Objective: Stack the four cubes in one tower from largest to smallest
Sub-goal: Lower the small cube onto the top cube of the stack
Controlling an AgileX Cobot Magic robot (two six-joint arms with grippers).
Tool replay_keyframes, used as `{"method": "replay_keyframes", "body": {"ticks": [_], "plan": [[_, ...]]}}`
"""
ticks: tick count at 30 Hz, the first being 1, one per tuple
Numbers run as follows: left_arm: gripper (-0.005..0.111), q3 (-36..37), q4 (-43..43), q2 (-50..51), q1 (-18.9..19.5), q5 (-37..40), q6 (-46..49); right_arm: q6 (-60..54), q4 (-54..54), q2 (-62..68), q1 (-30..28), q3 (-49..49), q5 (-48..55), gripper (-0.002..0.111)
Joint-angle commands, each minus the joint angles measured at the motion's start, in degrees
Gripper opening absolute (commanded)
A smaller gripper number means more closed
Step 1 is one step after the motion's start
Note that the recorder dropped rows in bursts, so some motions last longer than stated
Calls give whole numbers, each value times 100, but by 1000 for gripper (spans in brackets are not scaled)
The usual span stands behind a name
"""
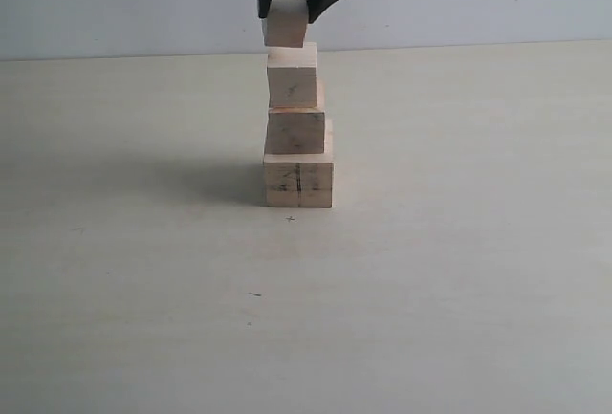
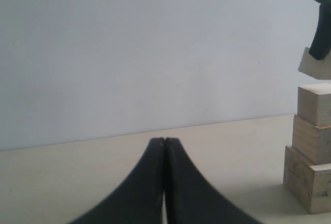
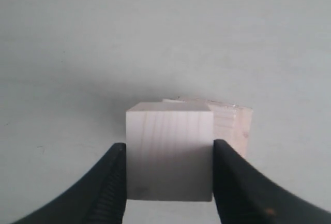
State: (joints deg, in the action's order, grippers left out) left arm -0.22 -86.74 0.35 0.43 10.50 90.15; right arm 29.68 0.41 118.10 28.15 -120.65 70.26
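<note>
Tower (image 1: pixel 297 146) of pale wooden cubes standing upright on the desk (image 1: pixel 459 271), mid-scene. Largest cube (image 1: pixel 298 183): base, with a dark vertical line on its near face. Second cube (image 1: pixel 297 132): resting on the base. Third cube (image 1: pixel 292 75): above, set toward the left edge. Smallest cube (image 1: pixel 286 20): tilted, clamped in the right pincer (image 1: pixel 287 8) just over the third.

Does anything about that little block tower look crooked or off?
Yes. The smallest cube, pinched by the right gripper, hangs tilted over the third cube instead of lying flat. Below, the second cube sits off-centre on the largest cube.
</note>
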Motion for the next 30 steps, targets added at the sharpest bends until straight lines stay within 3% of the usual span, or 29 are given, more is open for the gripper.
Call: {"method": "replay_keyframes", "body": {"ticks": [1, 30], "plan": [[0, 22, 23, -35, 27, -12, -16, 45, -152, -10, -29, -26, -30, 39], [0, 22, 23, -35, 27, -12, -15, 45, -125, 54, -15, -26, -30, 38]]}}
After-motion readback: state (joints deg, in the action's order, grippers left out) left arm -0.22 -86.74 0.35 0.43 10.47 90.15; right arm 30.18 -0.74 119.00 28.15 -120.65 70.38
